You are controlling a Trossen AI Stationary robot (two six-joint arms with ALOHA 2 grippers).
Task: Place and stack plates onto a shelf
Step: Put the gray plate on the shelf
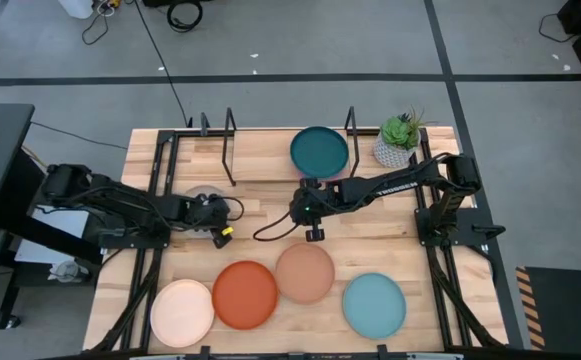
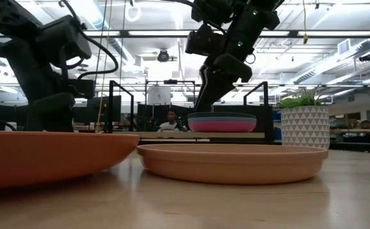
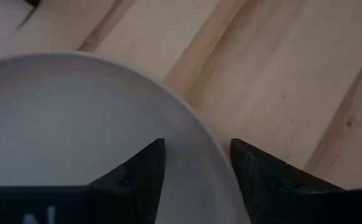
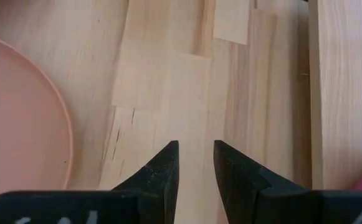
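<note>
Nearest you along the front edge of the table [image 1: 270, 215] lie four plates in a row: a cream plate [image 1: 182, 312], an orange plate [image 1: 244, 294] overlapping it, a tan plate [image 1: 304, 272] touching the orange one, and a light teal plate [image 1: 374, 304] just beside the tan one.

Behind that row, your right gripper [image 1: 313, 235] hangs just above the bare wood between the tan plate and the shelf [image 1: 270, 155]. Its fingers [image 4: 166, 168] stand a narrow gap apart with nothing between them, so it holds nothing.

On the left side, at about the same depth, your left gripper [image 1: 208, 208] sits over a grey-white plate [image 1: 202, 196] that lies on the table just in front of the shelf. Its fingers [image 3: 144, 171] are parted and straddle the plate's rim, one over the plate's inside and one outside it over the wood; you can see no pinch on the rim.

Farthest back, the shelf runs along the rear edge of the table, framed by black posts. On its right half a dark teal plate [image 1: 319, 150] tops a stack; the low view shows a blue plate [image 2: 221, 118] and a pink plate [image 2: 223, 126] under it. A potted plant [image 1: 400, 140] stands just to the right of the stack.
</note>
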